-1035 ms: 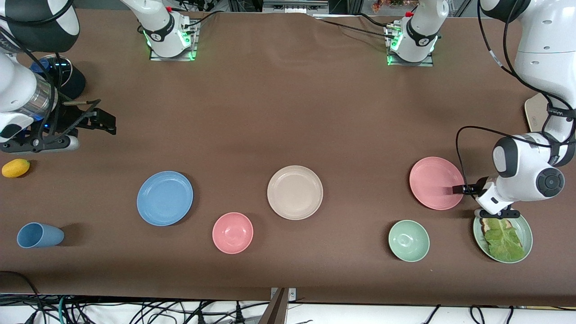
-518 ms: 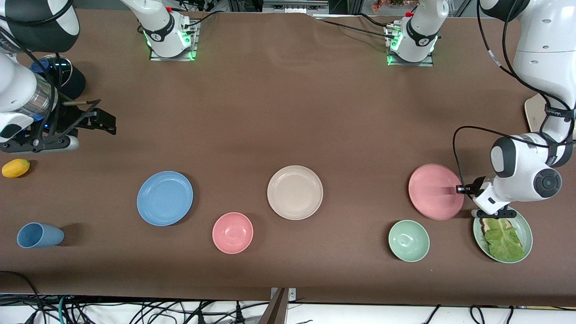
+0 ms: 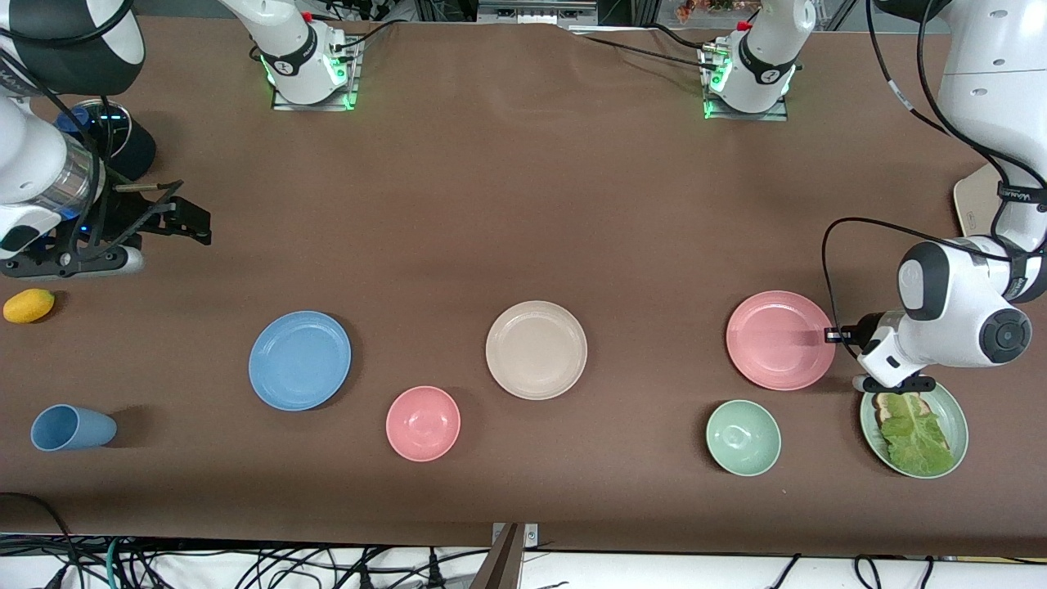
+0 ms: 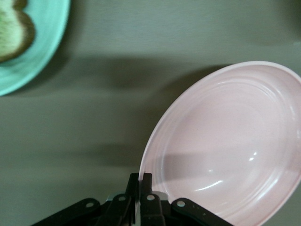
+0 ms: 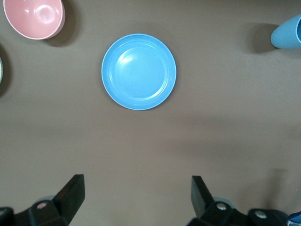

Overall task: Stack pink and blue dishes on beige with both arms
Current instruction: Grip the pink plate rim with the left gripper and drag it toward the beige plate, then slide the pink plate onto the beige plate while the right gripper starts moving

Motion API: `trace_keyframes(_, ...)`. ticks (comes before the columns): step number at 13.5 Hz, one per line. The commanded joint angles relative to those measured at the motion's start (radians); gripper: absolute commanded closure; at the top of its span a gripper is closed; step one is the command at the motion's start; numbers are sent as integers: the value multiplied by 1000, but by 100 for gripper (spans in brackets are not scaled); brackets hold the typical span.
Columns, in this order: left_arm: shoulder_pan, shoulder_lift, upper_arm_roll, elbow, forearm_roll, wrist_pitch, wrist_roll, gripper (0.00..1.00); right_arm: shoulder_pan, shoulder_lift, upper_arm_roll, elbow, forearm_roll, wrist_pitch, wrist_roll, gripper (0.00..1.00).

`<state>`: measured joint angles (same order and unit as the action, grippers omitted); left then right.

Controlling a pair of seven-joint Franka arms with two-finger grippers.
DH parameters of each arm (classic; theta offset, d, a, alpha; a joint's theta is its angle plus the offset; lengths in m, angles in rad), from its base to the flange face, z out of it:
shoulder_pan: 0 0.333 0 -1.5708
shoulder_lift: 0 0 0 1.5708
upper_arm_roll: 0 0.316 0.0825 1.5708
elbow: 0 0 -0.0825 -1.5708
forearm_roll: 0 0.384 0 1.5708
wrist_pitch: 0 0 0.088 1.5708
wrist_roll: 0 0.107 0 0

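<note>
Pink plate gripped, nothing stacked yet.
Beige plate lay bare; blue plate sat untouched toward the right arm's end from it. Left gripper had clamped the pink plate by its rim toward the left arm's end; right gripper waited wide open, empty.

The left arm reaches down at its own end of the table, its wrist turned sideways, and the left gripper is clamped on the rim of the pink plate. The right arm waits with the right gripper spread wide above the table.
</note>
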<state>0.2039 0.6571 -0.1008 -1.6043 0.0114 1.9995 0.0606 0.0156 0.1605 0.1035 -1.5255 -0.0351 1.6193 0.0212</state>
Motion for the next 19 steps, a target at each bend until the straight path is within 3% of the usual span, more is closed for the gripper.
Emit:
trace_keyframes(1,-1,-39,-8,0,-28,-77,-12,100,-6,-6,4,2,-2,1,-10,0)
trace_keyframes(7,-3,-137,-69,1,-126,-191,-105,100,-37,-4,2,5,4,34,-10,0)
trace_keyframes(11,-11,-123,-219,4,-137,-179,-319,100,-49,13,1,28,4,36,-12,0)
trace_keyframes(15,-145,-39,-243,136,-139,-170,-503,100,-75,24,1,28,7,37,-12,0)
trace_keyframes(19,-274,39,-243,178,-137,-12,-666,100,-82,46,1,28,9,74,2,0)
